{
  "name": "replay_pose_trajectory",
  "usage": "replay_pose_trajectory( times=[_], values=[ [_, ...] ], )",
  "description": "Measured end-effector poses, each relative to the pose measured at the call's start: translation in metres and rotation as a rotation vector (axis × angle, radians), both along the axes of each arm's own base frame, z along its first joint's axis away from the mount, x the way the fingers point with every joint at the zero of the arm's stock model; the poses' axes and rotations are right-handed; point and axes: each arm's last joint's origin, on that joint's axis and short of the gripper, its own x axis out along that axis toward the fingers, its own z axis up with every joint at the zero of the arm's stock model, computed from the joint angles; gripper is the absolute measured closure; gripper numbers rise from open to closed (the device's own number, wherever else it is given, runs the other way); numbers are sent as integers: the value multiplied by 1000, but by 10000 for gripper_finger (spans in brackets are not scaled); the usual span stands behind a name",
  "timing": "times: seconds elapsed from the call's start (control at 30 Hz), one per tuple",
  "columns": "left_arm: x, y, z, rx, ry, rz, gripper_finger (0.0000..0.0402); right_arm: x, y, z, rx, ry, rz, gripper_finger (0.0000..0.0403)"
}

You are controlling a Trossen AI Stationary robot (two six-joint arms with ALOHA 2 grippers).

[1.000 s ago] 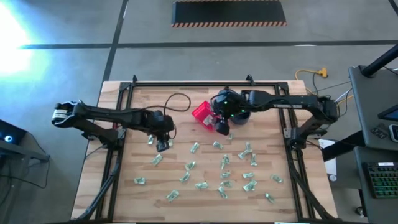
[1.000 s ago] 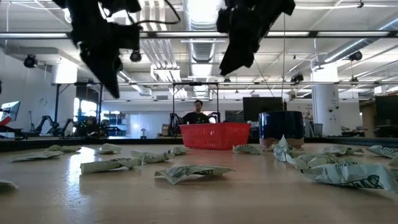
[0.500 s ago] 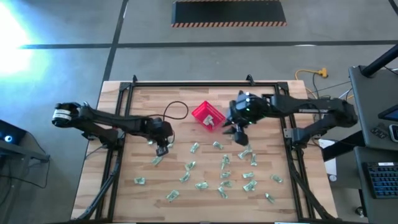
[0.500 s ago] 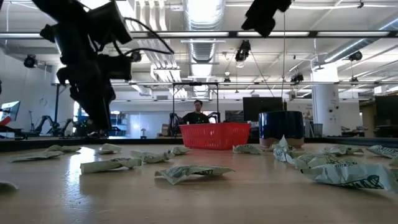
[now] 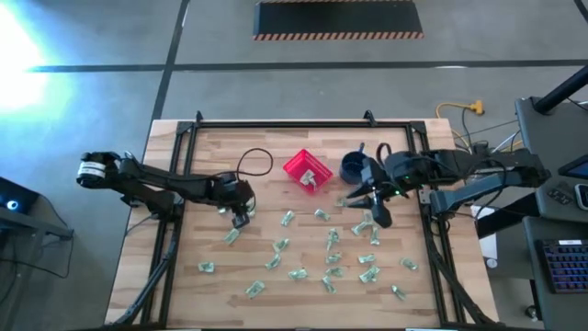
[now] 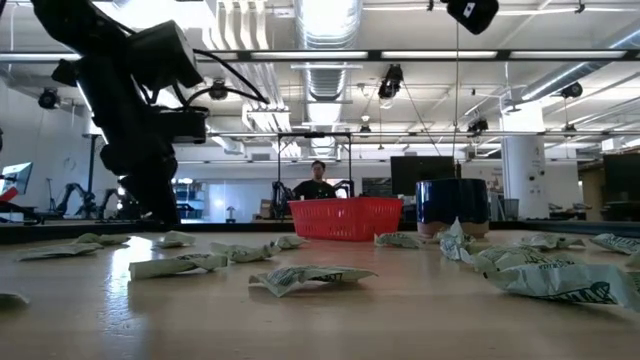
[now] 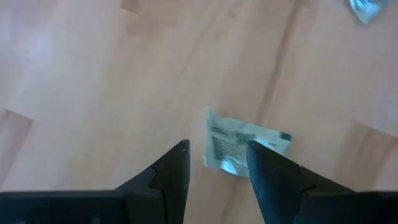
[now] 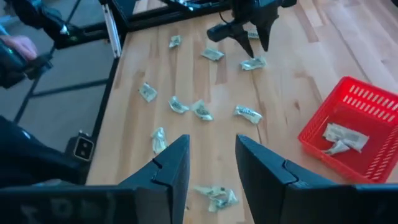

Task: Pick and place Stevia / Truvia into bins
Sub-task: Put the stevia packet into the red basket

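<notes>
**High view: left tool low over a sachet, right tool lifted beside the mug**

High view shows the wooden worktop (image 5: 211, 156) scattered with pale green and white Stevia / Truvia sachets (image 5: 331, 241), most of them lying across the middle and toward five o'clock. The red basket (image 5: 306, 171) sits near twelve o'clock of the worktop's centre, with a few sachets already lying inside. Just beside it, at its three o'clock, stands the dark blue mug (image 5: 354, 167).

The left tool (image 5: 241, 216) hangs low at about eight o'clock from the basket. In the left wrist view its fingers (image 7: 171, 168) are spread apart, pinching nothing, with one sachet (image 7: 239, 146) lying flat on the wood just ahead of them.

The right tool (image 5: 372, 204) hovers at about five o'clock from the mug, above loose sachets. Its fingers (image 8: 174, 163) stand apart with nothing between them.

In the low view a person (image 6: 318, 182) stands far back in the room behind the basket.
</notes>
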Motion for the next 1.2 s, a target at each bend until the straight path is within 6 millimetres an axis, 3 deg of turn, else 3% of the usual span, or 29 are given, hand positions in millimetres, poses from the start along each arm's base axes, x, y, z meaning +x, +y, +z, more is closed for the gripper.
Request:
replay_pose_trajectory(
  times=[0.17,0.33,0.6,0.7,0.9,1.07,1.2],
  values=[
    [0,3,-4,23,24,24,260,-6,3,-12,47,-3,-30,282],
    [3,9,-11,-75,37,8,260,-6,5,-24,70,21,-41,287],
    [8,13,-21,-125,55,-11,264,-3,5,-30,73,14,-41,285],
    [8,13,-21,-123,57,-9,288,-2,5,-30,73,9,-41,289],
    [9,13,-16,-139,17,-29,388,-2,5,-30,71,9,-40,297],
    [13,13,-7,-132,-61,-24,392,-2,5,-30,70,9,-40,303],
    [29,15,14,-104,-206,-33,400,-2,5,-30,67,9,-42,308]
  ],
)
